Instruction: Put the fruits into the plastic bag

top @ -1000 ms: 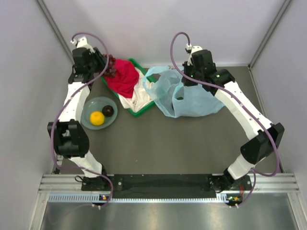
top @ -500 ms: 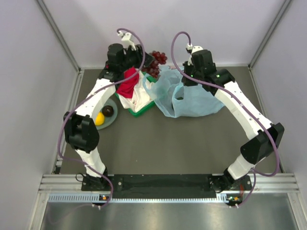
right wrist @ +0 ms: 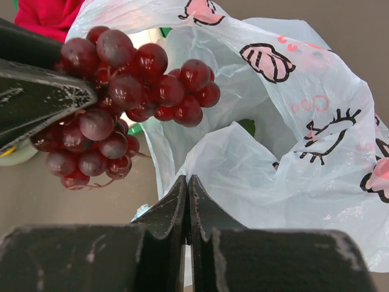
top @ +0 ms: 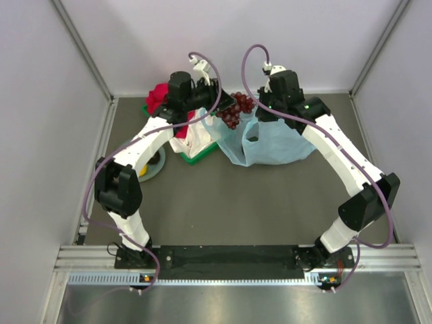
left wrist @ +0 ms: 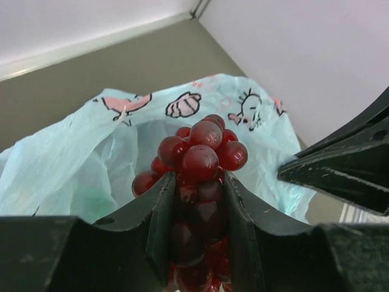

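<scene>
A bunch of dark red grapes (top: 236, 110) hangs in my left gripper (left wrist: 196, 179), which is shut on it just above the mouth of the light-blue plastic bag (top: 270, 138). In the left wrist view the grapes (left wrist: 200, 152) sit over the bag's open hollow (left wrist: 91, 164). My right gripper (right wrist: 187, 179) is shut on a thin fold of the plastic bag (right wrist: 273, 152) and holds its rim up. Seen from the right wrist, the grapes (right wrist: 121, 79) are up left, close to the rim. A dark green shape (right wrist: 247, 126) shows inside the bag.
A green tray (top: 196, 156) with red and white cloths lies left of the bag, under my left arm. The grey-green plate (top: 154, 167) is mostly hidden by that arm. Walls close in at the back and on both sides.
My left arm has swung right from the back-left corner, past the tray, carrying the grapes to the bag's mouth. The right arm and the bag have stayed put.
</scene>
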